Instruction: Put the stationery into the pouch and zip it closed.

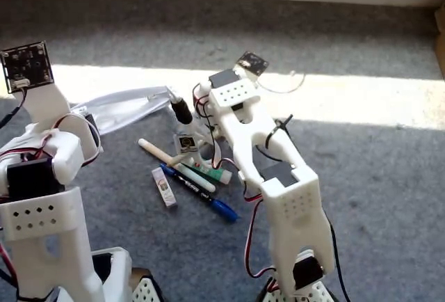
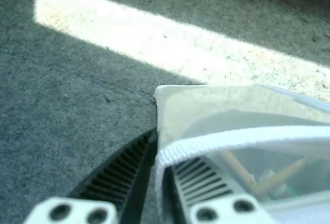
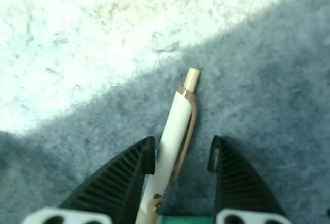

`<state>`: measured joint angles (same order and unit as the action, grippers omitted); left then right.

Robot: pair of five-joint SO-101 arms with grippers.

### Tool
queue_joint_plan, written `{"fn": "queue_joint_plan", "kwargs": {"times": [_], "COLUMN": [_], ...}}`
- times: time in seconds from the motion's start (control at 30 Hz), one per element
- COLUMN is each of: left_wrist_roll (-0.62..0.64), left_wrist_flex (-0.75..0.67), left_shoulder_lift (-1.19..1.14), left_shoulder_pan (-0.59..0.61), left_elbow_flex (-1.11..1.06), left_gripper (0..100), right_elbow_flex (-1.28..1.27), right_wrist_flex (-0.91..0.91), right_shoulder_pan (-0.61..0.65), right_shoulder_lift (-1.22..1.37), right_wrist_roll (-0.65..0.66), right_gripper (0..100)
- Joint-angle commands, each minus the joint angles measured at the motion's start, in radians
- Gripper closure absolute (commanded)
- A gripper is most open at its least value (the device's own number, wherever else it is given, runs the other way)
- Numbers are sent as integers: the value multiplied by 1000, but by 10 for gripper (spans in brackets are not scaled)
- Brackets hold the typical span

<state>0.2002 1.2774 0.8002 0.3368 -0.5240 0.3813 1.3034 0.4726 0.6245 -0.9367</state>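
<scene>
In the left wrist view my left gripper is shut on the edge of the clear pouch, right at its white zipper tape. From above, the pouch is held up, reaching from my left gripper toward the middle. My right gripper stands open low over the carpet, with a white pen with a gold clip between its fingers, resting against one finger. In the high view my right gripper is by the loose stationery. A cream pen, a blue pen and a small white eraser lie loose.
A green and white item lies among the loose stationery under the right arm. A bright strip of sunlight crosses the grey carpet behind the arms. Open carpet stretches to the right of the right arm.
</scene>
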Motion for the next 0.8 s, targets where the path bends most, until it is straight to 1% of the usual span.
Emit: {"fn": "queue_joint_plan", "kwargs": {"times": [0.0,0.1,0.27,0.57,0.77], "left_wrist_roll": [8,8,6,6,6], "left_wrist_flex": [-9,-9,-9,-9,-9], "left_shoulder_lift": [-18,-18,-18,-18,-18], "left_shoulder_pan": [13,13,13,13,13], "left_elbow_flex": [-8,-8,-8,-8,-8], "left_gripper": [994,994,994,994,994], "right_elbow_flex": [47,45,48,45,91], "right_wrist_flex": [2,2,2,12,91], "right_shoulder_pan": [-10,-10,-12,-12,-38], "right_shoulder_lift": [-7,-7,-7,-13,-15], "right_wrist_roll": [-11,-11,-11,-11,-11], "right_gripper": [836,844,930,936,936]}}
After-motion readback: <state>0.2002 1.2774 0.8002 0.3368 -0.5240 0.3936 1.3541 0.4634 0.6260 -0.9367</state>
